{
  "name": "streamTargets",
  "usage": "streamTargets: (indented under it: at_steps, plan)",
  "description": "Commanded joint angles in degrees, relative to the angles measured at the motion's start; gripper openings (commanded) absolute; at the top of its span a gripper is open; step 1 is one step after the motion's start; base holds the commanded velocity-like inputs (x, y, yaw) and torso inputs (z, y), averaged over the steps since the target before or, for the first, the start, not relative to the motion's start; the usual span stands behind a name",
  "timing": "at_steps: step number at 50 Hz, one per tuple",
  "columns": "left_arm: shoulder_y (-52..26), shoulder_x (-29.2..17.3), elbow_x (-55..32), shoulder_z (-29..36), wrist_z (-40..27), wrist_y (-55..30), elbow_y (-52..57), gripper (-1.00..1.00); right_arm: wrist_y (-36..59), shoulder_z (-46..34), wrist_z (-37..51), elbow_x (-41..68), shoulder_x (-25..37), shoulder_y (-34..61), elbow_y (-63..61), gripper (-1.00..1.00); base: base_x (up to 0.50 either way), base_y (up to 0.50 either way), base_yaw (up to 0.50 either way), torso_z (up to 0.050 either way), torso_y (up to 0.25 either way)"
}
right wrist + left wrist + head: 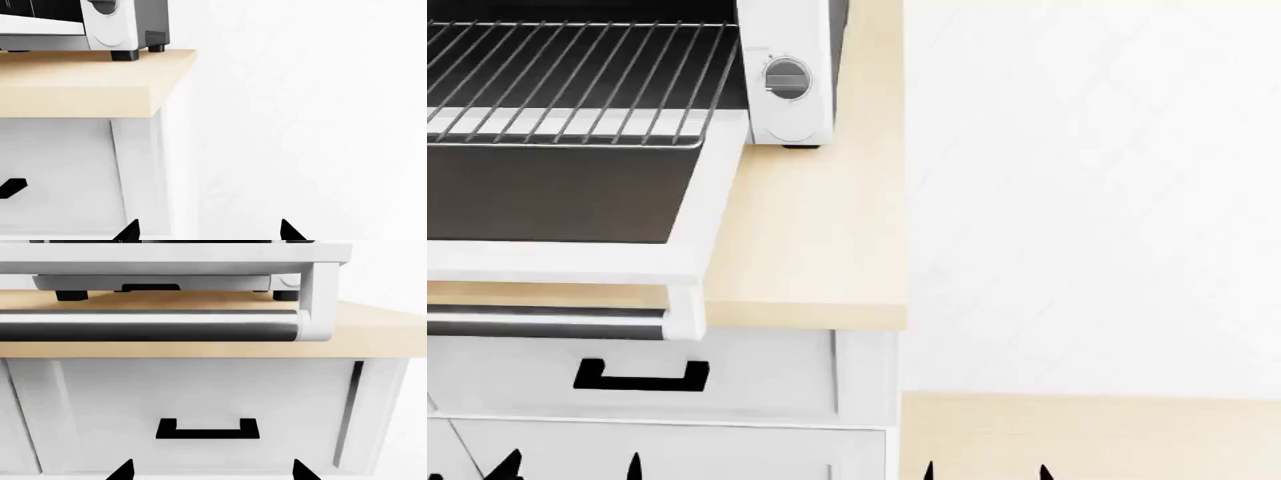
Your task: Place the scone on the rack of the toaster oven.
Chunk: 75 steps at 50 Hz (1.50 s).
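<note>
The toaster oven (785,60) stands on the wooden counter with its glass door (554,205) folded down flat. Its wire rack (574,80) is slid out over the door and is bare. The door's bar handle (147,326) overhangs the counter's front edge. No scone shows in any view. My left gripper (210,471) is open and empty, low in front of the drawer below the door; only its tips show in the head view (567,468). My right gripper (208,231) is open and empty, low by the cabinet's right corner, and it also shows in the head view (985,472).
A white drawer cabinet (761,375) with a black handle (207,429) stands under the counter (814,250). A white wall stands to the right. A second wooden surface (1094,435) shows at the lower right. The oven's right end (123,25) sits near the counter's corner.
</note>
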Motion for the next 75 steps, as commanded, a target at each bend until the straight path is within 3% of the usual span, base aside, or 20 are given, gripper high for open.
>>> streamTargets:
  at_steps: [1, 16, 23, 39, 48, 58, 75]
  plan:
    - [0.14, -0.91, -0.76, 1.15, -1.08, -0.50, 0.58, 1.00, 0.98, -1.20, 1.95, -0.32, 0.96, 0.38, 0.17, 1.00, 0.00, 0.00, 0.00, 0.000, 0.000]
    - [-0.29, -3.10, -3.30, 3.57, -3.58, -0.26, 0.41, 1.00, 0.87, -4.11, 4.55, 1.00, 3.15, 1.16, 1.10, 1.00, 0.00, 0.00, 0.00, 0.000, 0.000]
    - [2.18, -4.75, -5.44, 5.02, -1.59, 2.56, 6.86, 1.00, 2.03, -4.81, 5.32, 1.74, 3.68, 0.89, -1.67, 1.00, 0.00, 0.00, 0.00, 0.014, 0.031]
    - [4.53, -11.89, -10.53, 0.89, -4.54, -18.24, 37.71, 1.00, 14.24, -6.77, 3.80, 4.67, 7.15, 0.51, -20.81, 1.00, 0.00, 0.00, 0.00, 0.050, 0.089]
    - [2.56, -14.58, -14.40, -2.49, -6.61, -27.56, 47.31, 1.00, 25.83, -7.50, 3.31, 4.44, 10.40, 4.18, -30.32, 1.00, 0.00, 0.05, 0.00, 0.050, 0.090]
    - [2.45, -15.29, -14.79, -4.27, -7.70, -27.49, 47.75, 1.00, 29.71, -7.63, 2.35, 6.48, 11.28, 4.94, -35.61, 1.00, 0.00, 0.50, 0.00, 0.050, 0.090]
    - [3.48, -16.04, -13.85, -3.55, -8.55, -26.65, 46.35, 1.00, 29.68, -7.88, 1.99, 8.55, 11.18, 6.00, -34.36, 1.00, 0.00, 0.50, 0.00, 0.050, 0.100]
